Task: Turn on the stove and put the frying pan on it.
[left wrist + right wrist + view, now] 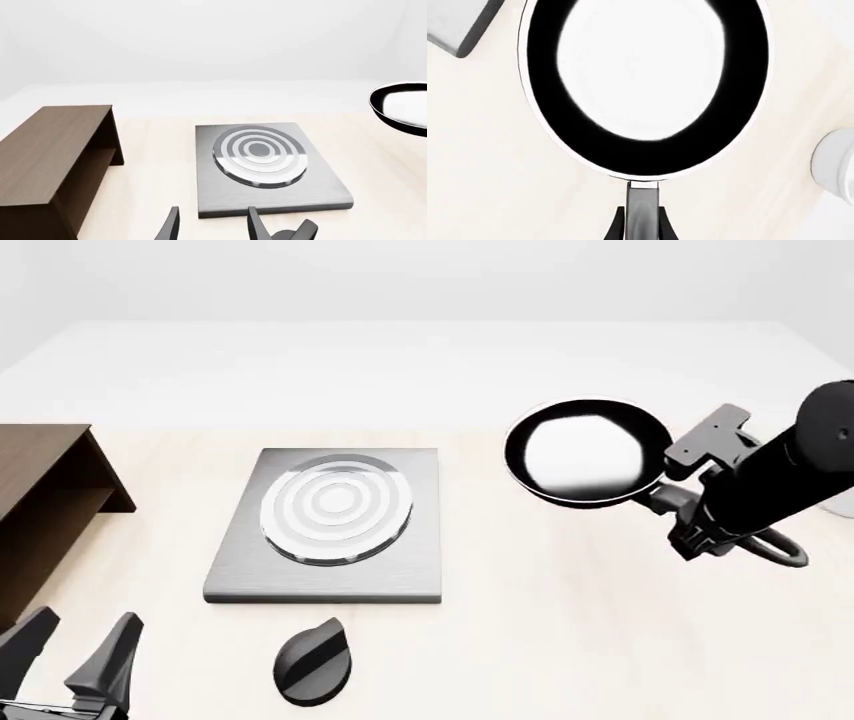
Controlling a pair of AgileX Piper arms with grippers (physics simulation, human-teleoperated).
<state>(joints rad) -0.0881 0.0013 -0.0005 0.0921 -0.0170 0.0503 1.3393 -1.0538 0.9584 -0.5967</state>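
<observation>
The stove [400, 565] is a flat grey plate with a ringed burner [335, 504], left of centre on the table; it also shows in the left wrist view [320, 192]. Its black oval knob [315, 662] lies in front of it, with part of the knob [293, 234] by my left fingers. The frying pan [587, 450] hangs in the air to the right of the stove, held by its handle [642, 207] in my shut right gripper [663, 502]. The pan [644, 80] fills the right wrist view. My left gripper [78, 652] is open and empty at the front left, left of the knob.
A brown wooden shelf [40, 490] stands at the left edge, beside the stove; it also shows in the left wrist view [57, 150]. A white object [835, 165] shows at the edge of the right wrist view, and partly behind my right arm [787, 465].
</observation>
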